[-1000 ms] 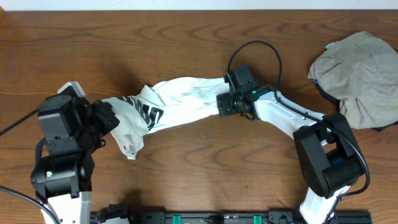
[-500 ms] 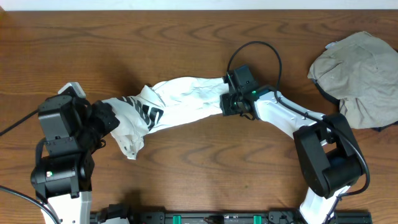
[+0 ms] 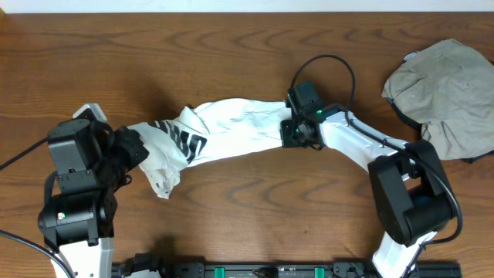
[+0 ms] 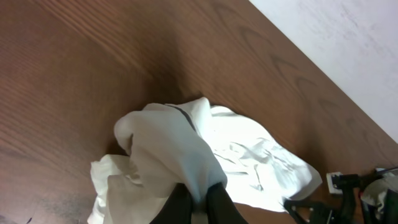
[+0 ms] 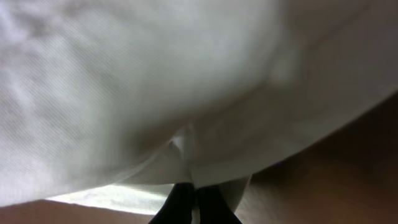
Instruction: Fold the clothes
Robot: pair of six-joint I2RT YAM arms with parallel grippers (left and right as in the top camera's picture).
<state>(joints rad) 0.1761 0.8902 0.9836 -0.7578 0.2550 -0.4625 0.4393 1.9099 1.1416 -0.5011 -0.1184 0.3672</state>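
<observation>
A dark brown, wood-grain table (image 3: 231,46) fills the overhead view. A pale strip (image 3: 231,5) runs beyond its 12 o'clock edge and a black rail (image 3: 270,270) lies at 6 o'clock. The white T-shirt (image 3: 231,127) lies stretched across the middle, its black lettering toward 9 o'clock. The left gripper (image 3: 133,150) is clamped on its 9 o'clock end. The right gripper (image 3: 287,133) is pinched on its 3 o'clock end. A grey-beige shirt (image 3: 448,89) sits bunched at 2 o'clock, well apart.
</observation>
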